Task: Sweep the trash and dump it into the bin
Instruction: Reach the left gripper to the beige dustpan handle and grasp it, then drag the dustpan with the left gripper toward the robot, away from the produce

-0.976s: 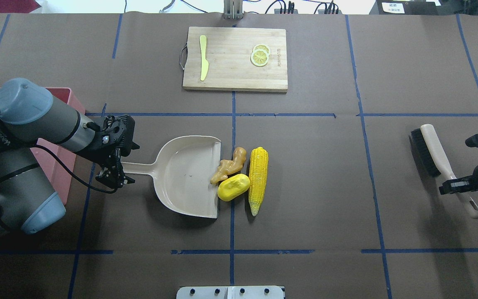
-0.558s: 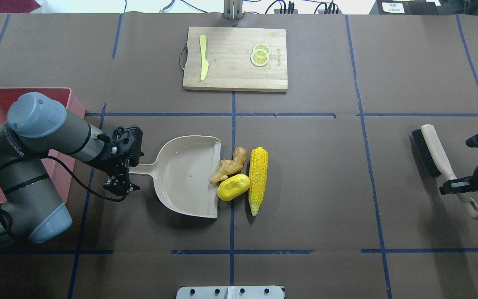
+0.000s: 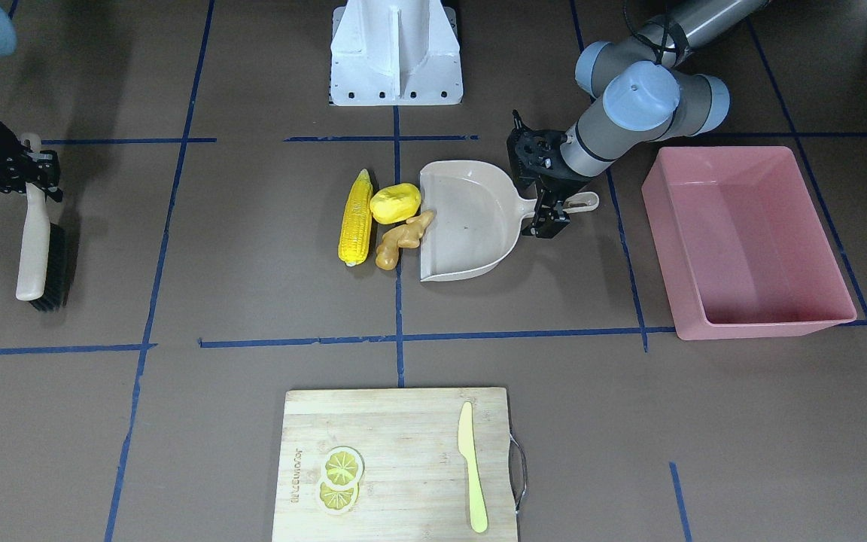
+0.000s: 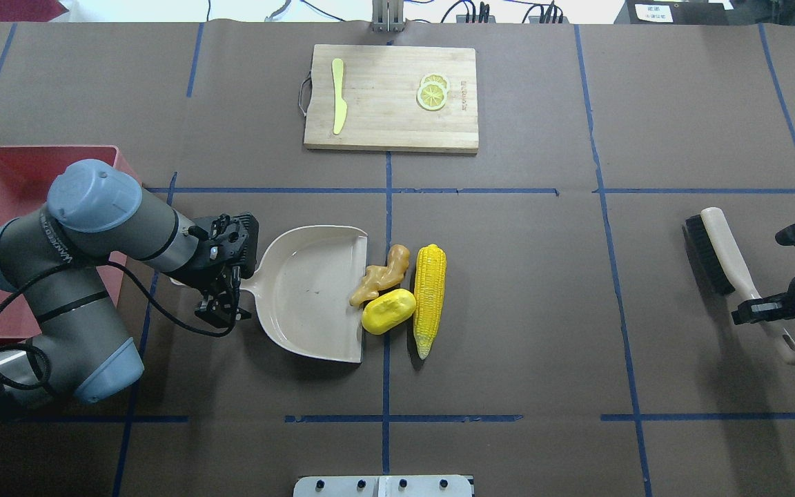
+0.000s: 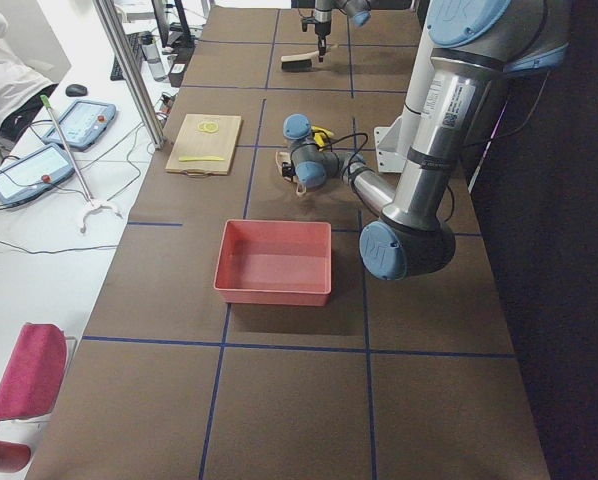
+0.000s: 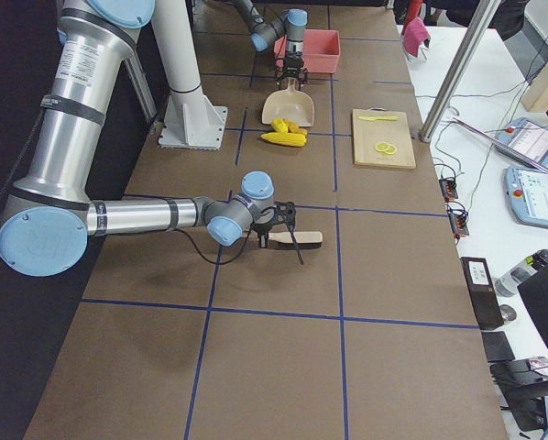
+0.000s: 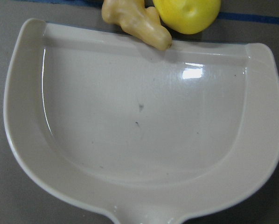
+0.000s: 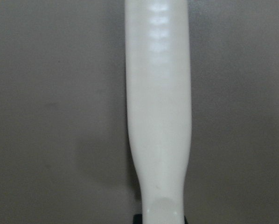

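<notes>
Now, starting at the left edge of my feed, the pink bin (image 4: 4, 172) is sitting on the brown table (image 4: 508, 359), with nothing showing inside it, and my left arm is reaching across its right-hand corner. Just to its right, the left gripper (image 4: 221, 315) is hanging over the handle of the beige dustpan (image 4: 308, 297). Its jaws are looking spread rather than clamped, and the wrist camera is showing me the pan's bare tray and the ginger root and yellow piece at its lip, with no finger in the frame.

Moving right, the dustpan is lying flat with its open lip facing right. The trash is bunching up against that lip. The tan ginger root (image 4: 384, 274) is resting one tip on the edge, and the yellow potato-like piece (image 4: 388, 311) is sitting just beside it on the near side, at the lip. The corn cob (image 4: 429, 297) is lying along their right side, touching the potato-like piece and clear of the pan. All three are well apart from the bin.

Far across the table, a wooden cutting board (image 4: 384, 124) is carrying a pale yellow plastic knife (image 4: 337, 96) and two lemon slices (image 4: 432, 92).

At the far right, the right gripper (image 4: 756, 308) is clenching the white handle of the brush (image 4: 729, 259), bristles facing left.
</notes>
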Motion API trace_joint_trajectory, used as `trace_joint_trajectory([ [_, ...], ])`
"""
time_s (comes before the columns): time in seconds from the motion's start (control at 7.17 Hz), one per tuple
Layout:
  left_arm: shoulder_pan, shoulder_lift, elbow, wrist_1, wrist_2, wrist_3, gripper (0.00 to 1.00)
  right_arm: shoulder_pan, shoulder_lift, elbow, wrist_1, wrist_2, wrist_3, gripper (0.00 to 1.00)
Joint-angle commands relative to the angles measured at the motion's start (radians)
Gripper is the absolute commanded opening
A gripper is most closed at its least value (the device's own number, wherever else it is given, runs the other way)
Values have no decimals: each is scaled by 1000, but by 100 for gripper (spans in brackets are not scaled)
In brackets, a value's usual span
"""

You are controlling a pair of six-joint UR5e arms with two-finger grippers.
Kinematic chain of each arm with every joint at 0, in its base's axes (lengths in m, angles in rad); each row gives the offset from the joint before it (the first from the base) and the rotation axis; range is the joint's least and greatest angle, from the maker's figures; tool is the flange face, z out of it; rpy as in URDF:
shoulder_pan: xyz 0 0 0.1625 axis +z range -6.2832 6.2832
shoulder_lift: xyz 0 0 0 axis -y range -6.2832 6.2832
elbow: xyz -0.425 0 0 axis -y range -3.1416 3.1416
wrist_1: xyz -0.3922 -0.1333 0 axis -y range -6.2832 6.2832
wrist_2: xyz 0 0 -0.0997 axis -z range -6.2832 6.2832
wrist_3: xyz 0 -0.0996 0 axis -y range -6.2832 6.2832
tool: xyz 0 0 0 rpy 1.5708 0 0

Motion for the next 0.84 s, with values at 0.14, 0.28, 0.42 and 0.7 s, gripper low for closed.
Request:
trace_joint_trajectory([
  [0.14,2,-9,6,11,58,-8,58,0,-1,0,2,0,0,0],
  [0.28,7,-7,6,13,81,-8,45,0,-1,0,2,0,0,0],
  [0.42,5,-6,6,13,81,-8,35,2,-1,0,2,0,-1,0],
  [0.7,4,-1,-2,13,81,-10,20,2,-1,2,2,0,-1,0],
])
